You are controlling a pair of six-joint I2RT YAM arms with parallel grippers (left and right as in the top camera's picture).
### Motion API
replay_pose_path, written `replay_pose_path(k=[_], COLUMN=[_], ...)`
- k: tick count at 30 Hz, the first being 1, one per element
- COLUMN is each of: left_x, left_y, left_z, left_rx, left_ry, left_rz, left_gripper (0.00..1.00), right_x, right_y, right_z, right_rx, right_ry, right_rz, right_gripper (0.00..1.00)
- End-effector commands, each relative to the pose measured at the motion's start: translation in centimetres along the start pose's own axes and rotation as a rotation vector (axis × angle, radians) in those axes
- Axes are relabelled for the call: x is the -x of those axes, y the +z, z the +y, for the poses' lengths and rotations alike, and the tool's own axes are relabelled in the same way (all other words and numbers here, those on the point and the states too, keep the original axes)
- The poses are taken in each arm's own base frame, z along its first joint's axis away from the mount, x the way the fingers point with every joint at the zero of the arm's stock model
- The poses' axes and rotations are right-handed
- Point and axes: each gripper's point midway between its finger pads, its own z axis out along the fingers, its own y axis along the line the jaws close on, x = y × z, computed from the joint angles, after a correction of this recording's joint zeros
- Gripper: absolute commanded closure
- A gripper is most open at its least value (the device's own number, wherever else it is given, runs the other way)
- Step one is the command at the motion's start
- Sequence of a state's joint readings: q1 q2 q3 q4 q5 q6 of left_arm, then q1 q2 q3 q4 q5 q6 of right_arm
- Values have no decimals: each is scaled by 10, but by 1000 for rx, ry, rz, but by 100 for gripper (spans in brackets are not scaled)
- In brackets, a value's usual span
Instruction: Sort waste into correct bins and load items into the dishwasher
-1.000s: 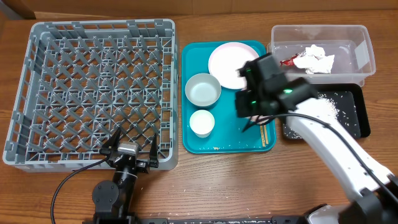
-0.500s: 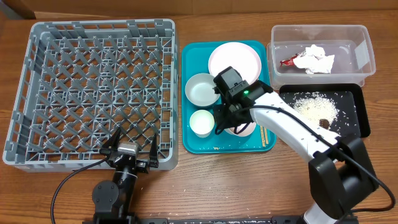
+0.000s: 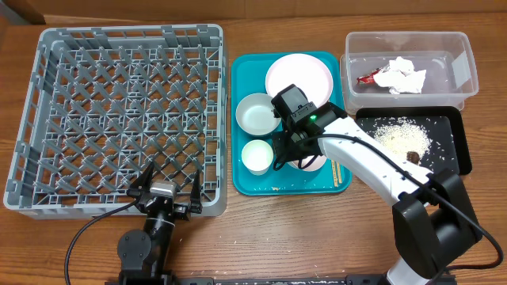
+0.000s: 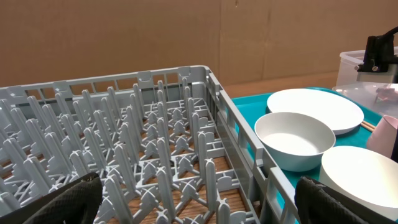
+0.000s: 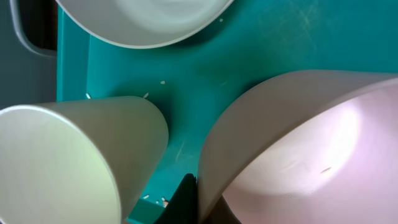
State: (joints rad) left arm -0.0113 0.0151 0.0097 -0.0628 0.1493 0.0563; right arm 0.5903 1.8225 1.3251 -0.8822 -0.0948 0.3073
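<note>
One pinkish round bowl (image 3: 310, 165) is gripped at its wall by the right arm's dark fingers (image 5: 185, 200), which are clenched on either side of the rim (only their tips are seen in the wrist view). It is found at the near right of the flat teal plastic tray (image 3: 245, 178), just beside the small white cup (image 3: 257, 156). The pale grey-green bowl (image 3: 257, 113) and the round pale pink plate (image 3: 299, 77) are set further back. Thin wooden chopsticks (image 3: 336, 171) lie along the tray's right edge. The large grey lattice dish rack (image 3: 119, 111) stands to the left on the wooden bench (image 3: 317, 237). At its near wall the left arm's fingers (image 4: 68, 202) are spread wide, and nothing is grasped by them.
</note>
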Motion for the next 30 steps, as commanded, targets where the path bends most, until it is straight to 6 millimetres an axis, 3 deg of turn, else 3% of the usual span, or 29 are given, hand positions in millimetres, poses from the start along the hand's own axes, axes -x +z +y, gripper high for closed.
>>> replay_pose_path(k=[1, 4, 7, 10, 17, 19, 27, 30], left_x=[0, 0, 0, 0, 27, 38, 74, 90], left_y=[0, 0, 0, -1, -6, -8, -26, -30], left_z=[2, 2, 2, 9, 30, 30, 29, 29], left_rx=[10, 10, 10, 51, 170, 169, 169, 167], left_ry=[16, 16, 17, 19, -41, -54, -56, -57], left_rz=[-5, -6, -6, -6, -97, -114, -95, -84], left_gripper=[0, 0, 0, 0, 0, 0, 0, 0], right_x=[8, 4, 1, 0, 5, 10, 39, 41], right_y=[-4, -3, -3, -3, -7, -13, -70, -86], right_z=[-2, -3, -5, -4, 0, 1, 4, 17], right_rx=[-17, -24, -29, -25, -1, 4, 41, 116], right_ry=[4, 6, 7, 7, 12, 17, 53, 50], right_rz=[-30, -10, 2, 4, -8, -14, -69, -78], right_gripper=[96, 95, 77, 69, 66, 66, 64, 60])
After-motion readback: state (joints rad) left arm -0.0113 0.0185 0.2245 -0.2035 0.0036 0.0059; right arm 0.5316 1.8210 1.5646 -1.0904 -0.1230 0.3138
